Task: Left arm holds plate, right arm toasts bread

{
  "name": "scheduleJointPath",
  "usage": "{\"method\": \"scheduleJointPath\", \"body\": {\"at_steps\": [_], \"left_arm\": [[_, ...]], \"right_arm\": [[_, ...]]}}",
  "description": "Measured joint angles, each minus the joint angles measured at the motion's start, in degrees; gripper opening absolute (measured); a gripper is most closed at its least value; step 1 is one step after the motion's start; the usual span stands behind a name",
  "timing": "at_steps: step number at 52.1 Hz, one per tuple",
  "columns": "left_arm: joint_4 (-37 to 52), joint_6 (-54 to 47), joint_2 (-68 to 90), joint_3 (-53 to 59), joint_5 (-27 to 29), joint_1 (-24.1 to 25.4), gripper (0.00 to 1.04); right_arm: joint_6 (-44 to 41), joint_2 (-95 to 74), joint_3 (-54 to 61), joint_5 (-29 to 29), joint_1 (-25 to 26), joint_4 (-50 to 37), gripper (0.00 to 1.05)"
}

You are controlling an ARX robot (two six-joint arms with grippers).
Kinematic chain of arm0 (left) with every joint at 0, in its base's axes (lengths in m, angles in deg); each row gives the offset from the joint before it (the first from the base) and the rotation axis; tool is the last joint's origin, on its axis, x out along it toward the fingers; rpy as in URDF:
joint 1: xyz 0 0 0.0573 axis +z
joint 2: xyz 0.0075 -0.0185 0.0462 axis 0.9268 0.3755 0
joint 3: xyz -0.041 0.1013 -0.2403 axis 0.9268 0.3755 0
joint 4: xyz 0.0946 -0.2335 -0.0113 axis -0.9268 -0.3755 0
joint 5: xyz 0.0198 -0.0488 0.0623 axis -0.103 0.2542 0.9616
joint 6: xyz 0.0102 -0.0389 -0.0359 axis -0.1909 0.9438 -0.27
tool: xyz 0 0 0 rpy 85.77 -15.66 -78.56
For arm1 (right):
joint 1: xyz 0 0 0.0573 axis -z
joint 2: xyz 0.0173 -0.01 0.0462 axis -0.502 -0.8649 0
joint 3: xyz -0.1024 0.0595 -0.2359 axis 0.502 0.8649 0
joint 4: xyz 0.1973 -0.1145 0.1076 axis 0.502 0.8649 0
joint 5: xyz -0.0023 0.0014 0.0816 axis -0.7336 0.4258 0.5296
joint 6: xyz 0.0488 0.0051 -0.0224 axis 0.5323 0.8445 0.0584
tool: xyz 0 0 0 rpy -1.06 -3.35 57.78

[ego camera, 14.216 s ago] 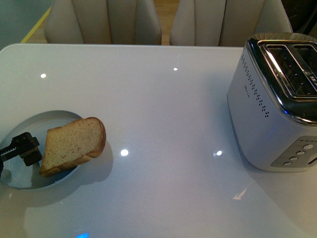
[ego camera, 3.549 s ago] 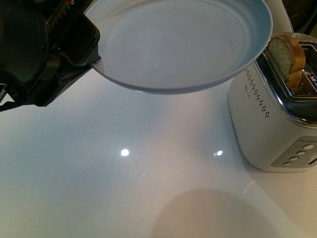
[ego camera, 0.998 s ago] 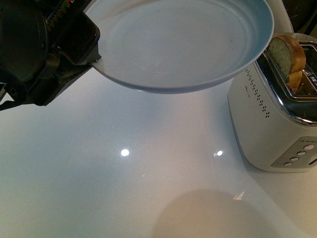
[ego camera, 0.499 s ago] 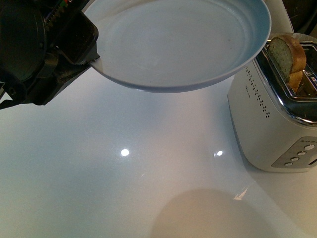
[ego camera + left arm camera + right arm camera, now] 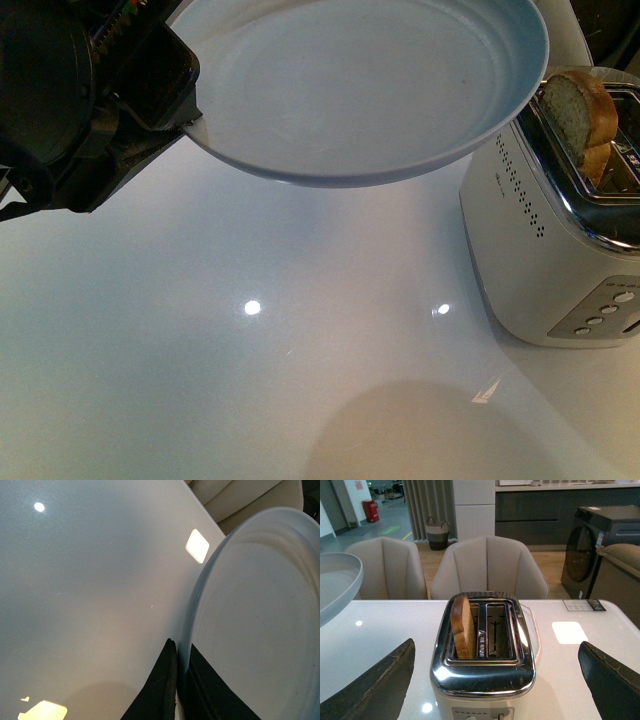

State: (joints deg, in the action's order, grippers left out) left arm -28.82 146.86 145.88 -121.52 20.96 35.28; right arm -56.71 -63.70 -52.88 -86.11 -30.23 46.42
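I log one plate (image 5: 370, 90): round, shallow, pale blue-grey, glossy, with a raised rim. It is held tilted above the white table (image 5: 200, 380), its rim pinched between the flat black jaws of the left gripper (image 5: 192, 112). One bread (image 5: 578, 110) slice, speckled brown with a golden crust, stands upright in a toaster (image 5: 530, 250) slot, top protruding. Right gripper (image 5: 496, 645) is spread wide, grasping nothing.

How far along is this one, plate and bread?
Done: the bread stands in one slot of the toaster. In hand: the left hand is shut on the rim of the empty plate, held above the table. The right hand is open, facing the toaster. Left: the bread sticks up high, so lowering it to toast seems not yet done.
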Motion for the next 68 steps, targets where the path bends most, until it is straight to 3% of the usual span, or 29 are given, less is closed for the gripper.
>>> {"method": "scheduleJointPath", "body": {"at_steps": [4,9,15,23,30,43,55,68], "left_arm": [[0.3,0.1,0.0,0.0,0.6,-0.1,0.03],[12.6,4.1,-0.8,3.9,11.0,0.2,0.03],[13.8,5.0,-3.5,5.7,11.7,2.1,0.03],[15.3,4.6,-4.7,9.6,7.8,5.2,0.03],[20.7,1.6,-1.0,15.5,0.5,13.5,0.03],[34.9,-6.2,15.7,19.9,-5.6,27.2,0.03],[45.4,-11.7,32.0,18.9,-8.2,31.6,0.03],[50.8,-15.4,46.4,14.3,-8.4,33.3,0.03]], "right_arm": [[0.0,0.0,0.0,0.0,0.0,0.0,0.96],[0.0,0.0,0.0,0.0,0.0,0.0,0.96],[0.0,0.0,0.0,0.0,0.0,0.0,0.96],[0.0,0.0,0.0,0.0,0.0,0.0,0.96],[0.0,0.0,0.0,0.0,0.0,0.0,0.96],[0.0,0.0,0.0,0.0,0.0,0.0,0.96],[0.0,0.0,0.0,0.0,0.0,0.0,0.96],[0.0,0.0,0.0,0.0,0.0,0.0,0.96]]}}
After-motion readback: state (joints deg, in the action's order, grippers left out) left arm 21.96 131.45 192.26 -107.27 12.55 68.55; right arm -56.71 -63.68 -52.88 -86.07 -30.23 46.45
